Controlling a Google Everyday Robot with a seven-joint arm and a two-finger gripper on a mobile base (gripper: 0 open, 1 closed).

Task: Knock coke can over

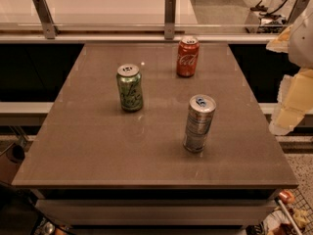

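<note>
The coke can [188, 57] is red-orange with white script and a silver top. It stands upright near the far edge of the brown table [98, 146], right of the middle. My gripper [289, 106] is a pale, yellowish shape at the right edge of the view. It hangs beyond the table's right side, well apart from the coke can and nearer to me than it. It touches no can.
A green can [129, 87] stands upright left of centre. A taller slim silver can [199, 123] stands upright nearer the front, right of centre. A glass rail with metal posts [169, 16] runs behind the table. Clutter lies on the floor at the lower right [286, 214].
</note>
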